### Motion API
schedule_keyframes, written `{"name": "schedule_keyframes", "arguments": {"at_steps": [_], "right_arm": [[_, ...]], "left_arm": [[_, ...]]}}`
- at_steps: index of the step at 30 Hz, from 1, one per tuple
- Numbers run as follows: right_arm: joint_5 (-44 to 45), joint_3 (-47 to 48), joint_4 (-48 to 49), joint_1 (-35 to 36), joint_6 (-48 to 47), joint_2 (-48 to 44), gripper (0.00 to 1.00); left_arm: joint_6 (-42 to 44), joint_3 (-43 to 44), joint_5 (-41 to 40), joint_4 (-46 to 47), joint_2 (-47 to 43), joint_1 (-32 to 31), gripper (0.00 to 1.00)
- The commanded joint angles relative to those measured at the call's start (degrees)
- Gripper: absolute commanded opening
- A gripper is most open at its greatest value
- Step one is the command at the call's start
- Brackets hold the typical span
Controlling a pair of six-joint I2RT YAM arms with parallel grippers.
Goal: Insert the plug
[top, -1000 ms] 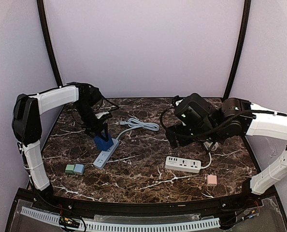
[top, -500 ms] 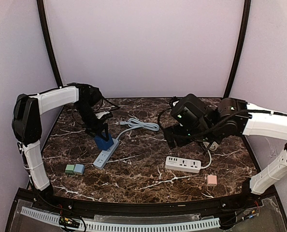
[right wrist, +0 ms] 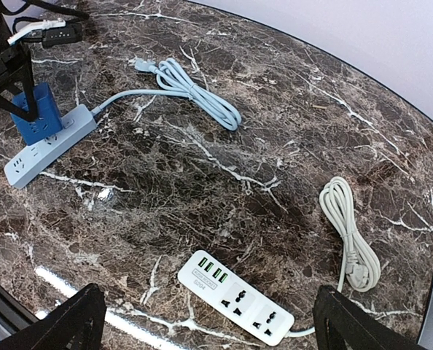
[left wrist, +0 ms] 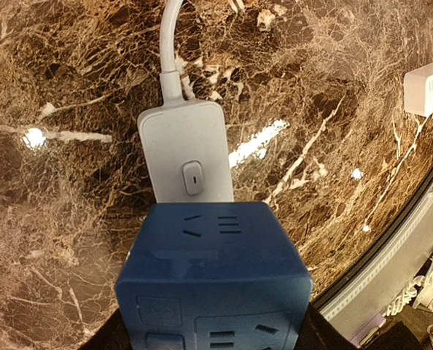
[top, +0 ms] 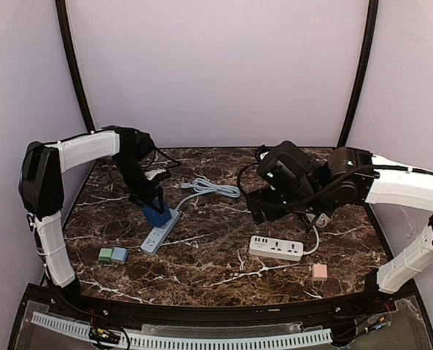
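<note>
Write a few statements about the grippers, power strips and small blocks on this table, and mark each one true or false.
1. The left gripper is closed on the blue cube adapter, at the pale blue power strip. True.
2. The right gripper holds the white power strip. False: its jaws are open and empty, and that strip lies flat on the table.
3. The white cable lies coiled on the robot's right side. True.
4. The pink block lies beside the green block. False: it sits alone at the near right. The green block is beside a blue block at the near left.
</note>
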Motion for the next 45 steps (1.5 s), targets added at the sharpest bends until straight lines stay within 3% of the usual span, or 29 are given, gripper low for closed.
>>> {"name": "schedule_keyframes", "arguments": {"at_steps": [1, 26, 36, 45], "right_arm": [[-0.39, 2.2, -0.28, -0.13, -0.32, 1.14, 0.99], [-1.45, 6.19, 0.64, -0.22, -2.49, 6.02, 0.99], [-1.38, 5.86, 0.94, -0.13, -2.16, 6.04, 0.99], [-1.53, 5.55, 1.56, -0.11, -1.74, 5.91, 0.99]], "left_arm": [[1.35, -1.17, -0.19, 0.38, 0.05, 0.44, 0.01], [0.87, -0.76, -5.71, 2.41, -0.13, 0.44, 0.01], [-2.56, -5.52, -8.63, 5.95, -2.63, 0.23, 0.01], [-7.43, -9.33, -12.53, 9.04, -5.14, -3.61, 0.01]]}}
